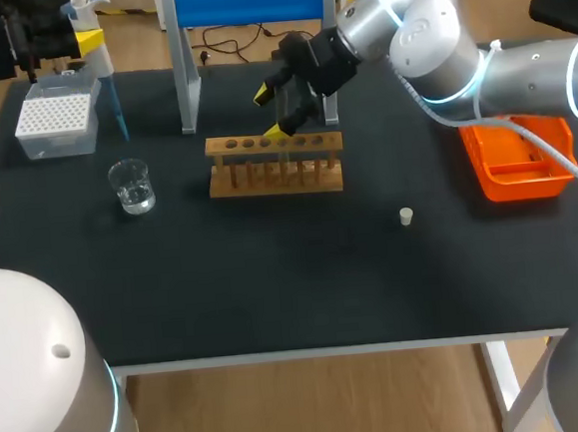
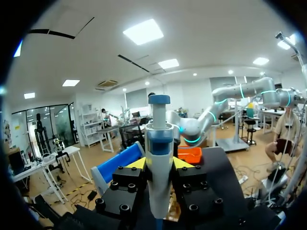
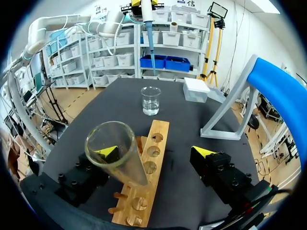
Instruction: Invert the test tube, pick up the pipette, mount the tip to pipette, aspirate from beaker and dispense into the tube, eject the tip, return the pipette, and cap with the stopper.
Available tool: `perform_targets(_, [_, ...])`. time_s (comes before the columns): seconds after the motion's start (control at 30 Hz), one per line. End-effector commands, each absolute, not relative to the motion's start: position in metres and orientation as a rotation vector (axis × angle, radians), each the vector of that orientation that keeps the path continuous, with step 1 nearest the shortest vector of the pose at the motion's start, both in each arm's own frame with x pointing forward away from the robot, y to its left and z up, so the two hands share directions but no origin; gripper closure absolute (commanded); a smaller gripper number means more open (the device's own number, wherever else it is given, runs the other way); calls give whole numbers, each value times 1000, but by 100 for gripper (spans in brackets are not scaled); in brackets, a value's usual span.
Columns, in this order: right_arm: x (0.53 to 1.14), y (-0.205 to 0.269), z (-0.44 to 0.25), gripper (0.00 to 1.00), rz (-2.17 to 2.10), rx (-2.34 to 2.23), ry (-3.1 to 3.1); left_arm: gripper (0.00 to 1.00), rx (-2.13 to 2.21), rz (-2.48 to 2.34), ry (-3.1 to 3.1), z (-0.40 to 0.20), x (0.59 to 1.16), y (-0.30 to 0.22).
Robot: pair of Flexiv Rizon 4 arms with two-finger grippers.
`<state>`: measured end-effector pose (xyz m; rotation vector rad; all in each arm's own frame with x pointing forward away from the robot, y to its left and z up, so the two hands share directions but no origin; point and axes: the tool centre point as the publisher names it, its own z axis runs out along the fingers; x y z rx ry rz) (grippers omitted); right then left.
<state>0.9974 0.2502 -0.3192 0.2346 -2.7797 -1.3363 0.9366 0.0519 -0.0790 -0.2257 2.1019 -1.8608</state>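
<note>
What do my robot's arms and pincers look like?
The right arm is built of rounded silver-grey segments with glowing light-blue rings at the joints, and a white cable trails along it. The right pincer is a black blocky body with two fingers ending in bright yellow tips. The left pincer looks alike: black blocks studded with bolt heads, yellow tips.
</note>
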Motion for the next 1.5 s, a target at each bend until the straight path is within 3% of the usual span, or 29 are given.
perform_targets(0.03, [999,250,-319,0,-1331,236,-2777,100,-226,-1859,2105,-78,937,52])
perform_targets(0.3, [999,250,-319,0,-1331,236,-2777,100,-199,-1824,2159,-47,939,29])
perform_targets(0.73, [999,250,-319,0,-1331,236,-2777,100,-116,-1889,2305,20,963,-64])
perform_targets(1.5, [999,250,-319,0,-1331,236,-2777,100,14,-2004,2334,28,982,-161])
